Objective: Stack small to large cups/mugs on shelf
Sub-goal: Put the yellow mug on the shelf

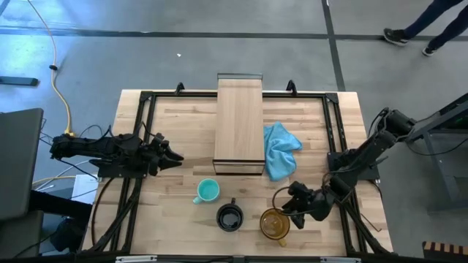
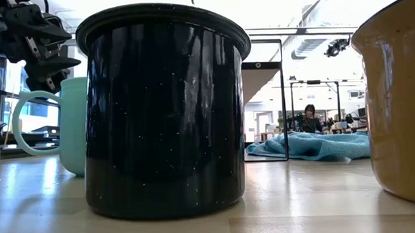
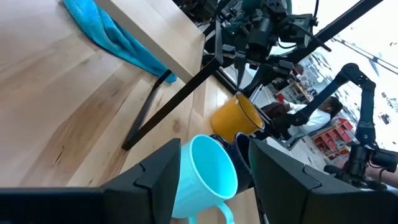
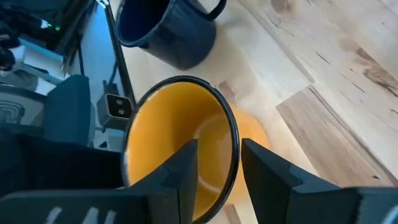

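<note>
Three mugs stand on their bases near the table's front edge: a teal mug (image 1: 208, 191), a black mug (image 1: 229, 217) and a yellow mug (image 1: 274, 223). The light-wood shelf (image 1: 239, 124) lies at the far middle. My right gripper (image 4: 219, 155) is open at the yellow mug's right side, slanting down, one finger inside the mug and one outside its wall. My left gripper (image 3: 214, 180) is open at the table's left (image 1: 174, 156), well short of the teal mug (image 3: 208, 171), with nothing between its fingers. My right gripper straddles the yellow mug's rim (image 4: 235, 134) on the side toward the table's right, coming slantwise from above. A gap shows between the inner finger (image 4: 186, 171) and the wall. Whether the outer finger (image 4: 264, 174) touches the rim I cannot tell. The mug stands on the table.
A crumpled blue cloth (image 1: 280, 150) lies against the shelf's right side. A dark metal frame (image 1: 146, 109) runs around the table top. The black mug (image 4: 165, 31) stands just left of the yellow one. A person walks on the floor beyond the far right corner (image 1: 431, 29).
</note>
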Robot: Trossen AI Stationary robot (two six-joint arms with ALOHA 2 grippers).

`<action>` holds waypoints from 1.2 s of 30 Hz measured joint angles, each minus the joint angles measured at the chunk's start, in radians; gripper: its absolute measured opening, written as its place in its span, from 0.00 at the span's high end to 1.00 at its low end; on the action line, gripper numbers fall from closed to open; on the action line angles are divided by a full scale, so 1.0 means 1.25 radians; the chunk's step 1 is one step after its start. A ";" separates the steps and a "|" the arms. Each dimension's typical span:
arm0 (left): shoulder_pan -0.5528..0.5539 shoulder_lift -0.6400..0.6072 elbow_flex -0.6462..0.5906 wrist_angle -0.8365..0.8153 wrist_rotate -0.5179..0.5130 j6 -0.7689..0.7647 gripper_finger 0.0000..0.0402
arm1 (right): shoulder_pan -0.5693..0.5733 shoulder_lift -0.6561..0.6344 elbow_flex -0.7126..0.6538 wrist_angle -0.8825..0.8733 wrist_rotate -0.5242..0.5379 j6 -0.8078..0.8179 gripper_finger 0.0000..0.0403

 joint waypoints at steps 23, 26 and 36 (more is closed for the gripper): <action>0.000 0.000 0.000 -0.001 -0.005 -0.021 0.55 | -0.001 0.094 0.000 0.074 -0.001 0.000 0.72; 0.000 0.000 0.000 -0.001 -0.005 -0.023 0.55 | -0.001 0.094 0.000 0.073 -0.006 -0.001 0.72; 0.000 0.000 0.000 -0.001 -0.005 -0.024 0.55 | -0.001 0.094 0.000 0.067 -0.016 -0.002 0.78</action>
